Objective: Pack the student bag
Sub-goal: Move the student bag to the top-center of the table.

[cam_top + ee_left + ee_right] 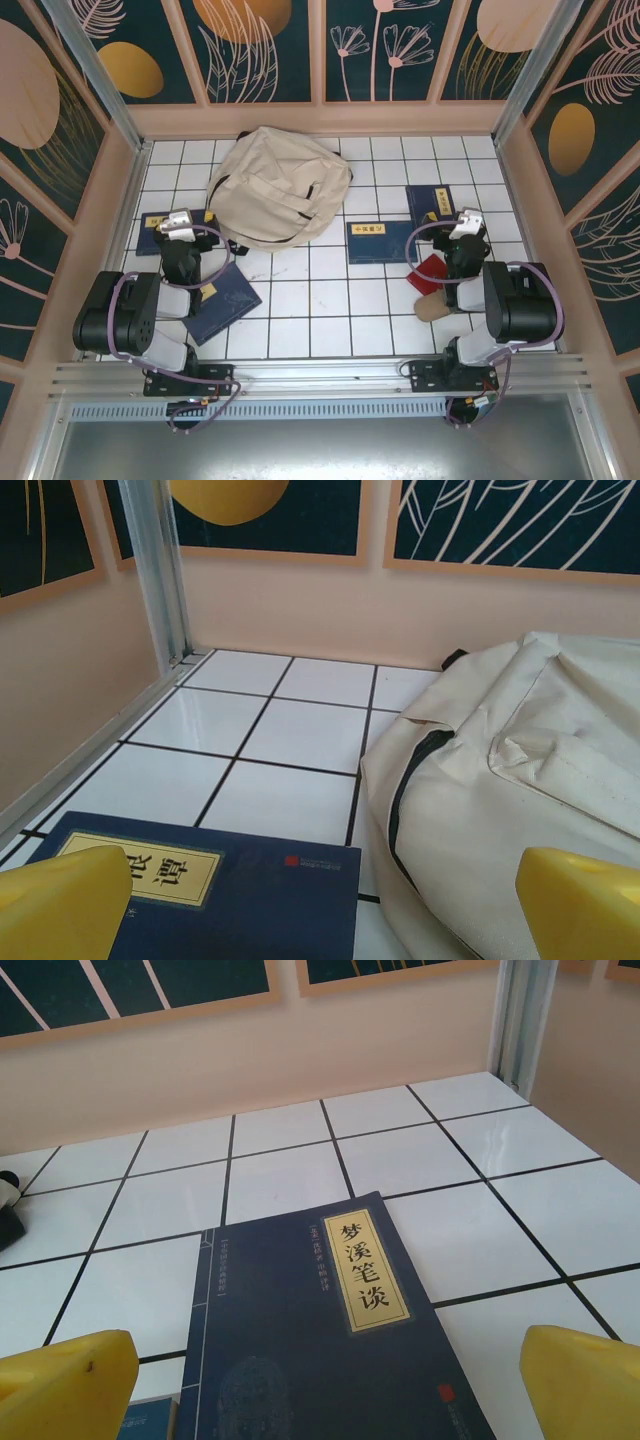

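Left gripper [178,224] spread wide, empty, beside student bag [280,185] | right gripper [468,222] spread wide, empty, over navy book [330,1340]

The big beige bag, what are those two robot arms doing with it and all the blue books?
Nothing is being held right now. The large beige fabric backpack lies at the back of the white tiled table. The left gripper hovers open over a flat navy book beside the bag. The right gripper hovers open over another navy book. Two more navy books lie on the tiles. Packing looks not yet started.
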`<state>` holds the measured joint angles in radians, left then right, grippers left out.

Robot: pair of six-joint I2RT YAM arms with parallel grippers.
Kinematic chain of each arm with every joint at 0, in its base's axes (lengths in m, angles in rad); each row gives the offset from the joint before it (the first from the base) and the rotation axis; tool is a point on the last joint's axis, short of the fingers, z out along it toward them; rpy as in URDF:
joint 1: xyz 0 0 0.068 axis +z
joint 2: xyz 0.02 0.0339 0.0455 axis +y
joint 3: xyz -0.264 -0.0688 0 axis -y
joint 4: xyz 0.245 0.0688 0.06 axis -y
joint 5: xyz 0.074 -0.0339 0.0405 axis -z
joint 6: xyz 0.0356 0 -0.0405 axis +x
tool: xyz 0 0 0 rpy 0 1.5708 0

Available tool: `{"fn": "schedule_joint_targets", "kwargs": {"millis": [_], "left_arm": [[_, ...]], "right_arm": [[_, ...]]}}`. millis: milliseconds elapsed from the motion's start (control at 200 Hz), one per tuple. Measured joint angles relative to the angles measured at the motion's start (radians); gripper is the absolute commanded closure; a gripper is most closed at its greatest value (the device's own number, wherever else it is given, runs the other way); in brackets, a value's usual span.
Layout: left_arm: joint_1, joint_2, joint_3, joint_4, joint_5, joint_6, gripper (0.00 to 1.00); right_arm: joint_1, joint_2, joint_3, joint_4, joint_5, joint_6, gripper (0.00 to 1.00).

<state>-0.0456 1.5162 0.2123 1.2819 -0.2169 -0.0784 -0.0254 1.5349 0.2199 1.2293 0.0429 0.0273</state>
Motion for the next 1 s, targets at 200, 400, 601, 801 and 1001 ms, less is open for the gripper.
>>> {"fn": "schedule_joint_targets", "kwargs": {"millis": [200, 400, 601, 801, 1001], "left_arm": [[0.0, 0.0, 0.0, 0.0, 0.0, 0.0, 0.01], [0.0, 0.0, 0.0, 0.0, 0.0, 0.0, 0.01], [0.0, 0.0, 0.0, 0.0, 0.0, 0.0, 0.01], [0.001, 0.0, 0.0, -0.001, 0.001, 0.0, 0.01], [0.008, -0.002, 0.001, -0.002, -0.024, -0.005, 0.01]], "right_arm": [[0.0, 0.0, 0.0, 0.0, 0.0, 0.0, 0.01], [0.0, 0.0, 0.0, 0.0, 0.0, 0.0, 0.01], [0.0, 0.0, 0.0, 0.0, 0.0, 0.0, 0.01], [0.0, 0.0, 0.0, 0.0, 0.0, 0.0, 0.01], [0.0, 0.0, 0.0, -0.002, -0.018, 0.0, 0.01]]}}
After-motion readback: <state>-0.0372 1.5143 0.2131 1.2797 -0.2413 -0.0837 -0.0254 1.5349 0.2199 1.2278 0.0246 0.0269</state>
